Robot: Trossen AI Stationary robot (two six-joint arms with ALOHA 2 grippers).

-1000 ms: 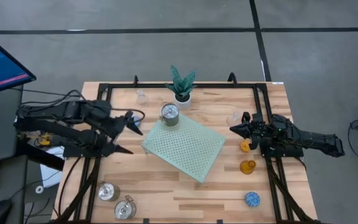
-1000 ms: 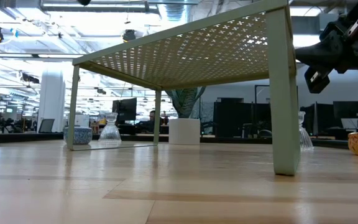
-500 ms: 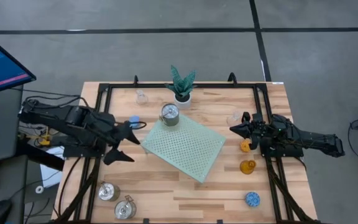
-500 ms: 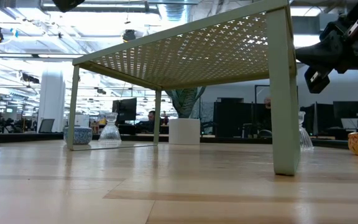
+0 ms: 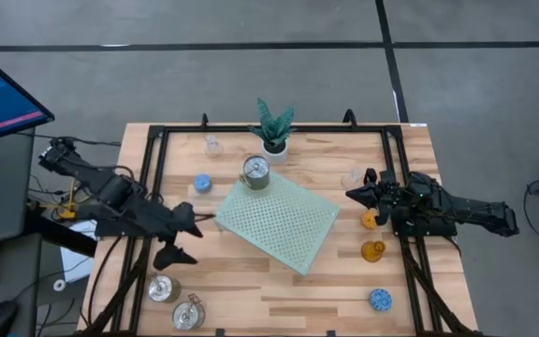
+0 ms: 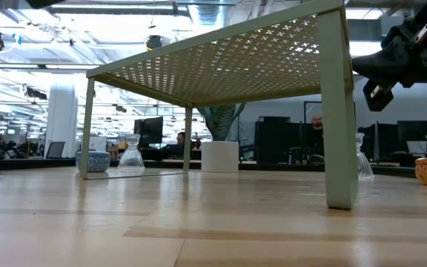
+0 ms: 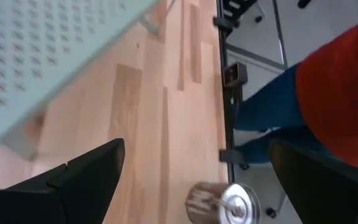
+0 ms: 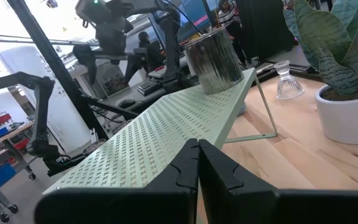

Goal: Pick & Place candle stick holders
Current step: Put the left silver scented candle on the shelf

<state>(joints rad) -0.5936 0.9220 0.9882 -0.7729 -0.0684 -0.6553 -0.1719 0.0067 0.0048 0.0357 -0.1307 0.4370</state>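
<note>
My left gripper (image 5: pixel 187 236) is open and empty above the table's left side, between the blue bumpy holder (image 5: pixel 202 183) and two silver holders (image 5: pixel 163 288) (image 5: pixel 189 314); one silver holder shows in the left wrist view (image 7: pixel 227 203). A third silver holder (image 5: pixel 255 171) stands on the pale green mat (image 5: pixel 277 221). My right gripper (image 5: pixel 351 194) is shut and empty, near a clear glass holder (image 5: pixel 354 178) and the orange holder (image 5: pixel 371 219). The amber holder (image 5: pixel 373 250), another blue one (image 5: pixel 380 300) and another clear glass one (image 5: pixel 213 145) stand on the table.
The plant in a white pot (image 5: pixel 274 133) stands at the far edge. The mat stands on legs like a small raised shelf (image 6: pixel 221 67). A black frame (image 5: pixel 157 140) runs along the table's edges. A person in red and blue (image 7: pixel 328 93) stands beyond the table's edge.
My left gripper has drawn back from the blue holder toward the table's near edge, its fingers staying spread. The blue holder, hidden under the gripper before, now stands uncovered on the table.
</note>
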